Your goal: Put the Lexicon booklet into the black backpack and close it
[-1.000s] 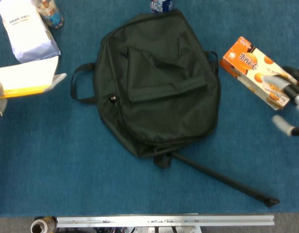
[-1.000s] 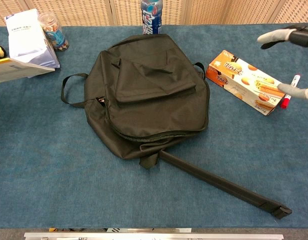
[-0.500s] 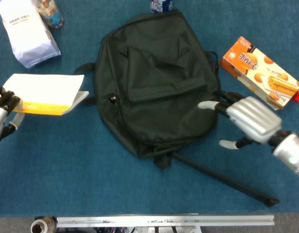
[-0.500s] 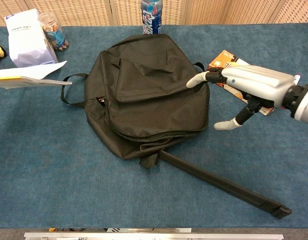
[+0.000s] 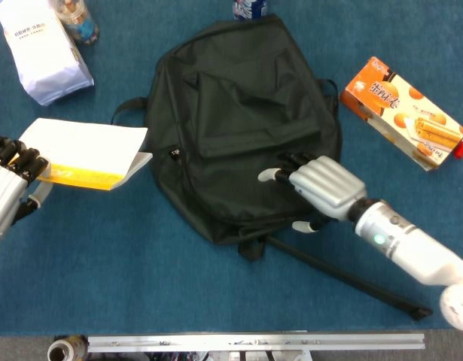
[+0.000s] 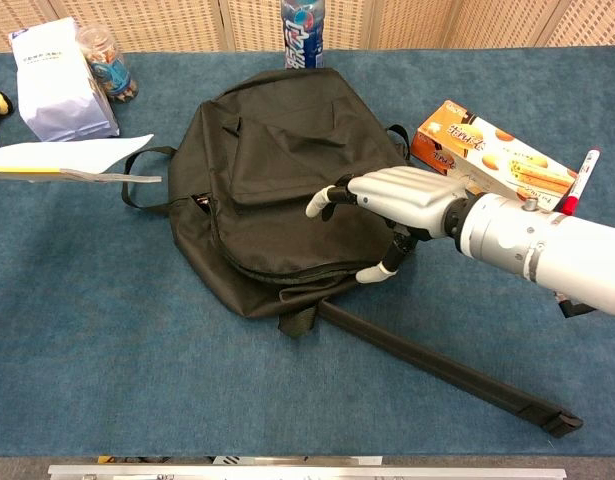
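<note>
Fingers of the right hand [image 5: 321,184] are spread, empty, over the black backpack [image 5: 246,120] at the table's middle. Left hand [image 5: 9,192] grips the Lexicon booklet [image 5: 84,154], left of it. I think: first unzip, then insert.

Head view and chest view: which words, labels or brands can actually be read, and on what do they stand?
None reads clearly.
White bag: dark print, too small.
Orange box: large script, blurred.
Bottle: label graphics, not legible.
Booklet held by left hand: no title visible.
Backpack: no text.

Bottle [image 6: 302,32] top beyond upper edge
</note>
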You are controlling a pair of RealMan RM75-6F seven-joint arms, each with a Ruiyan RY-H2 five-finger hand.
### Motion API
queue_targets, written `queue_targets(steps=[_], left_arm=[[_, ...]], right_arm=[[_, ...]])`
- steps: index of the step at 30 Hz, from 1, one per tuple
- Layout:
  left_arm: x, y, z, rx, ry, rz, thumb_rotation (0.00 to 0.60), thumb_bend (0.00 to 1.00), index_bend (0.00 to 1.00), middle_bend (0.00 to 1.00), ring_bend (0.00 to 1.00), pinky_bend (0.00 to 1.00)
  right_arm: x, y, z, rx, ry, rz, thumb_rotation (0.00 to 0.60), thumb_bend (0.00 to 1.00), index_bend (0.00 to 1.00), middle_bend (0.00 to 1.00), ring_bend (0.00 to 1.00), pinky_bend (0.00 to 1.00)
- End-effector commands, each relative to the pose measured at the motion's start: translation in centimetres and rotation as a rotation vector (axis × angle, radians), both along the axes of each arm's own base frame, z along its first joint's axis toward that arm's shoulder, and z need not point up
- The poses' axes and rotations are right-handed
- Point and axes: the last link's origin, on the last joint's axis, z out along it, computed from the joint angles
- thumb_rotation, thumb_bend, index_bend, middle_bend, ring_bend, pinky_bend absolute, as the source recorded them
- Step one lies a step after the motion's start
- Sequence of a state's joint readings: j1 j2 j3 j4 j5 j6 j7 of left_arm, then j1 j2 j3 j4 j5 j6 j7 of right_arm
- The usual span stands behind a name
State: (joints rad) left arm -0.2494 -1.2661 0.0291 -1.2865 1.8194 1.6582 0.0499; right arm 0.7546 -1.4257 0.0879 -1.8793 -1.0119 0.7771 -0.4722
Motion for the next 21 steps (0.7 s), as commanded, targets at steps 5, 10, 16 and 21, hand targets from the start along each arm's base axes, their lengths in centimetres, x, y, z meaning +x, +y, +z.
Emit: queue_targets(steps=[5, 10, 16, 21], left_arm=[[-0.1, -0.1, -0.1, -0.003, -0.009, 0.005, 0.6, 0.35, 0.65, 0.59, 0.46, 0.41], [-0.2, -0.1, 0.0, 0.004, -0.014, 0.007, 0.6, 0.35, 0.65, 0.59, 0.46, 0.41], [-0.2, -0.1, 0.3, 0.015, -0.016, 0.007, 0.6, 0.35, 0.65, 0.59, 0.46, 0.41], [-0.2, 0.0, 0.6, 0.02, -0.017, 0.011, 0.6, 0.35, 0.65, 0.59, 0.46, 0.41]], right_arm=[[0.0, -0.7, -2.1, -0.034, 0.077, 0.029, 0.6, 0.15, 0.23, 0.27, 0.1, 0.17], [0.0, -1.9, -2.6, -0.067, 0.093, 0.011, 0.6, 0.24, 0.24, 0.28, 0.1, 0.18], [0.6, -3.6, -2.2, -0.11, 0.072, -0.012, 0.6, 0.49, 0.27, 0.31, 0.13, 0.22], [1.4, -4.6, -2.0, -0.134, 0.047, -0.014, 0.6, 0.66, 0.34, 0.36, 0.19, 0.31]])
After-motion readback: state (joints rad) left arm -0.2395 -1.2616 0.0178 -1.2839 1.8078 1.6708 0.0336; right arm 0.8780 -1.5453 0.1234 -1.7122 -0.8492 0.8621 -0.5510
